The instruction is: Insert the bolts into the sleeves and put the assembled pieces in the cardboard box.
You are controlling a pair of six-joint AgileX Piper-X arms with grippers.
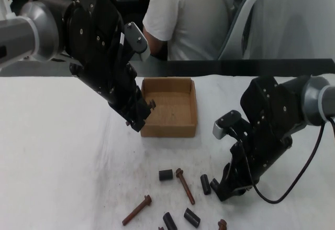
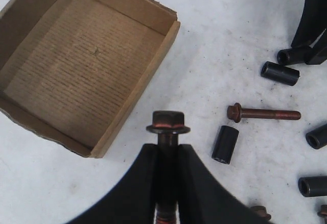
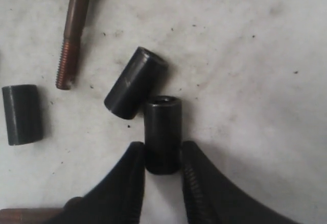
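Observation:
My left gripper (image 2: 167, 150) is shut on the shank of a rusty bolt (image 2: 168, 123), whose flanged head sticks out past the fingertips. In the high view it hangs at the near left corner of the open cardboard box (image 1: 168, 132). My right gripper (image 3: 162, 152) is low over the cloth, its fingers pressed on both sides of a black sleeve (image 3: 162, 127). A second sleeve (image 3: 135, 82) lies touching it. In the high view this gripper (image 1: 217, 188) sits right of the scattered parts.
Loose on the white cloth are a bolt (image 1: 185, 185), another bolt (image 1: 137, 210), and several black sleeves, such as one (image 1: 166, 175) near the middle. A person sits behind the bench. Open cloth lies to the left.

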